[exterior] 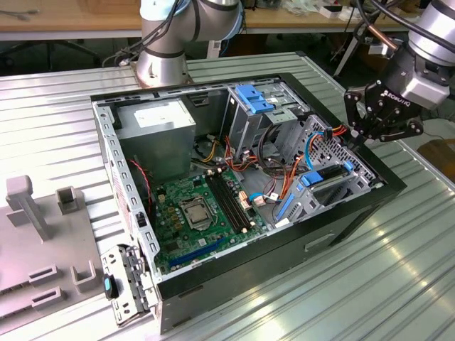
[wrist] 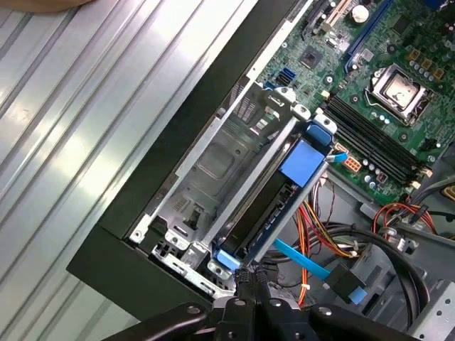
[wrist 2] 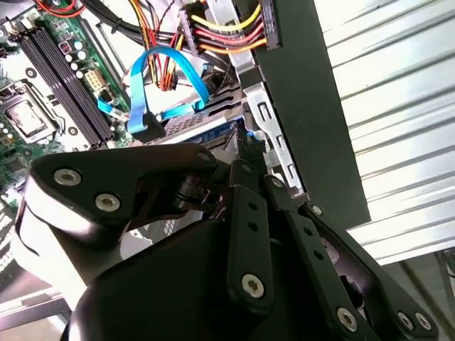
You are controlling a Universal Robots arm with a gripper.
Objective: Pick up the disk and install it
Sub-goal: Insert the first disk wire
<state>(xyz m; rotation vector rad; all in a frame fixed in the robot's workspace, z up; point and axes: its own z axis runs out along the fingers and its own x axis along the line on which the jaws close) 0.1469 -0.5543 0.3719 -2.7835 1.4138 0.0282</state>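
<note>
From here the disk (wrist: 269, 209) lies low in its cage (wrist: 213, 163), with the rails covering most of it. In the second wrist view the gripper (wrist 2: 247, 153) blocks much of the bay. The arm (exterior: 170, 35) runs off the exterior view's top edge.

The arm (exterior: 170, 35) beyond the computer case (exterior: 284, 249) is built of silver-grey tubular segments, and a pale blue cap is seen at its joint. The gripper (exterior: 355, 139) over the case's far wall is matt black, with white lettering printed on its body. In the second wrist view, flat black linkage bars (wrist 2: 245, 234) are fastened with round silver screws (wrist 2: 252, 285). Black cables (exterior: 377, 20) are run past the wrist.
</note>
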